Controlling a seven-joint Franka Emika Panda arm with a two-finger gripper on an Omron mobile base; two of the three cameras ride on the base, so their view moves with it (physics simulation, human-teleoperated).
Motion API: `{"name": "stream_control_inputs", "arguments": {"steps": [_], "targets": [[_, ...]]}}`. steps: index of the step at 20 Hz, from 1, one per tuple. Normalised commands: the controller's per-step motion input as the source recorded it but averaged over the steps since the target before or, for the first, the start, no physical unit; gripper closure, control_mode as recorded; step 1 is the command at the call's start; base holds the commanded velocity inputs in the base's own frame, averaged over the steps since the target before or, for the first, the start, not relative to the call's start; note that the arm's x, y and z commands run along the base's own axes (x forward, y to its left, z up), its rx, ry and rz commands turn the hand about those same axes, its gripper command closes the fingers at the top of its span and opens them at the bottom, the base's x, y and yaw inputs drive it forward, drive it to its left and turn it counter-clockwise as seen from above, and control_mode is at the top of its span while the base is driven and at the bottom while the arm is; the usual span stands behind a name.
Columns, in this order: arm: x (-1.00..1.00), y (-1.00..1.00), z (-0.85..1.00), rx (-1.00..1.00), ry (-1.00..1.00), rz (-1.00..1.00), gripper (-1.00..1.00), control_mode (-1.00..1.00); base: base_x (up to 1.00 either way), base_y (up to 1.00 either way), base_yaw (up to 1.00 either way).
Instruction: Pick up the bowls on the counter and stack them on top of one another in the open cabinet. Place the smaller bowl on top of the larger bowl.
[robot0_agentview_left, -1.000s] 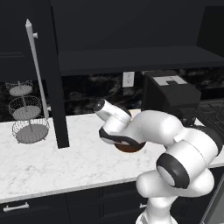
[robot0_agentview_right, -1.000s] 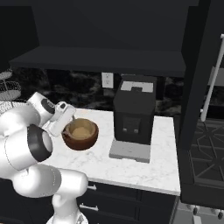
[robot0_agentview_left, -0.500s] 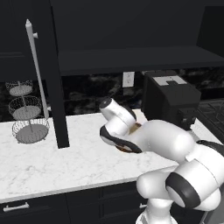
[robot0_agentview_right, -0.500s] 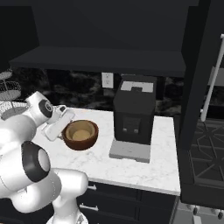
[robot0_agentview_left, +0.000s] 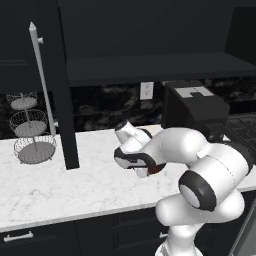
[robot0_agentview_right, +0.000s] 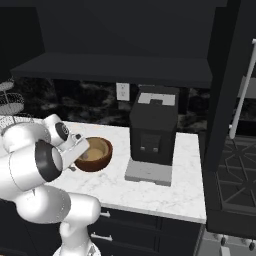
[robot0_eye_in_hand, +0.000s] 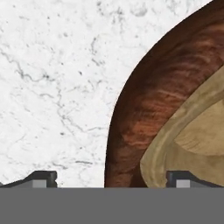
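Your gripper (robot0_eye_in_hand: 111, 179) is spread wide, straddling the rim of the larger bowl (robot0_eye_in_hand: 153, 105): one fingertip (robot0_eye_in_hand: 43, 178) outside over the counter (robot0_eye_in_hand: 57, 78), the other inside over the tan interior. Not clenched on anything yet.

Larger bowl (robot0_agentview_right: 94, 154) sits on the counter (robot0_agentview_right: 165, 192), just left of the black coffee machine (robot0_agentview_right: 152, 132). Light tan inside; can't tell if that's the smaller bowl nested in it.

Open cabinet shelf (robot0_agentview_right: 115, 67) is above, door w/ white bar handle (robot0_agentview_left: 42, 80) far left. Wire basket stand (robot0_agentview_left: 32, 132) at far left on the counter.
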Motion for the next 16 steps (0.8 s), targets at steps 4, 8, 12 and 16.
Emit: {"name": "stream_control_inputs", "arguments": {"steps": [4,8,12,16], "targets": [[0.07,0.00,-0.11,0.00,0.01,0.01,1.00,-1.00,0.00,0.00,0.00],[0.00,0.00,0.00,0.00,-0.01,0.00,1.00,-1.00,0.00,0.00,0.00],[-0.04,0.00,0.09,0.01,-0.12,0.00,1.00,-1.00,0.00,0.00,0.00],[-0.67,0.00,0.84,0.04,-0.35,0.06,1.00,-1.00,0.00,0.00,0.00]]}}
